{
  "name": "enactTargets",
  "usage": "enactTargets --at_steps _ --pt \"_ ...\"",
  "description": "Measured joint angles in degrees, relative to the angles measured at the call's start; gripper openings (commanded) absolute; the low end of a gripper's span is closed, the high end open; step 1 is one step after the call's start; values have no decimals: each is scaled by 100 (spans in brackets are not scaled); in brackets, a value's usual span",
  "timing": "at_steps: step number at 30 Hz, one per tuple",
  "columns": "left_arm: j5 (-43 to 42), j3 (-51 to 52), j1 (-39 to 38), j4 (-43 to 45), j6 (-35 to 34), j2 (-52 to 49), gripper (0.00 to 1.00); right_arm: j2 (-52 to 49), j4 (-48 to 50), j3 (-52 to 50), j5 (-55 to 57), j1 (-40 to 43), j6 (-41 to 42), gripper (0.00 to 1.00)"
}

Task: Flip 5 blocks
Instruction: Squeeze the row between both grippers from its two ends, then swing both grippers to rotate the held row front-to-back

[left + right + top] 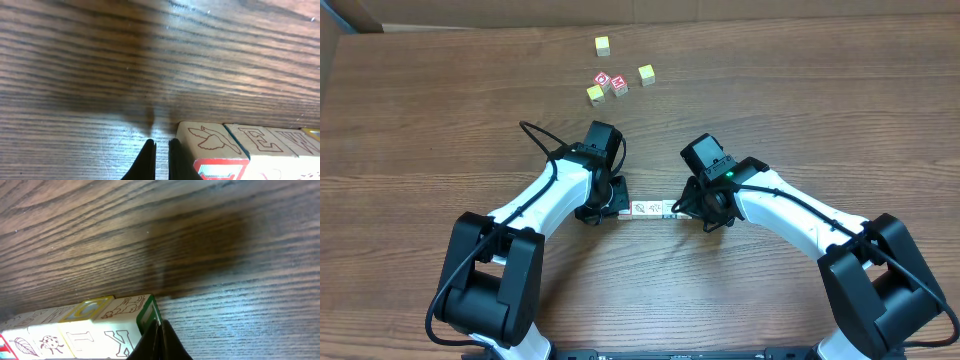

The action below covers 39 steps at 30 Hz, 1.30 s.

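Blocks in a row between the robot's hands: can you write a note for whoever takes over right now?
Left gripper: shut, empty, beside the bird-drawing block that ends the row of small wooden printed blocks.
Right gripper: shut, empty, beside the green-edged block at the other end.
Done: cannot tell which blocks are flipped.
Left: flip five; check the faces first.

Seen from overhead, the blocks (647,209) are showing only the middle of their row: one end is lying hidden under the left arm (555,190), the other under the right arm (775,205). Each wrist view is cutting the row off at its bottom edge and one side. The far cubes (603,79) are appearing too small, their marks perhaps letters.
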<state>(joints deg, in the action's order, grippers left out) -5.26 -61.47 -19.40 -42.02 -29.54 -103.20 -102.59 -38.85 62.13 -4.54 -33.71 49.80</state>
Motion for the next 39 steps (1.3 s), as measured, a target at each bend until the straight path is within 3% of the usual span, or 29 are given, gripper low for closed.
enactTargets --at_steps 39 --pt "693 -2 151 986 0 0 8 -2 411 -236 -555 -463 2081 4"
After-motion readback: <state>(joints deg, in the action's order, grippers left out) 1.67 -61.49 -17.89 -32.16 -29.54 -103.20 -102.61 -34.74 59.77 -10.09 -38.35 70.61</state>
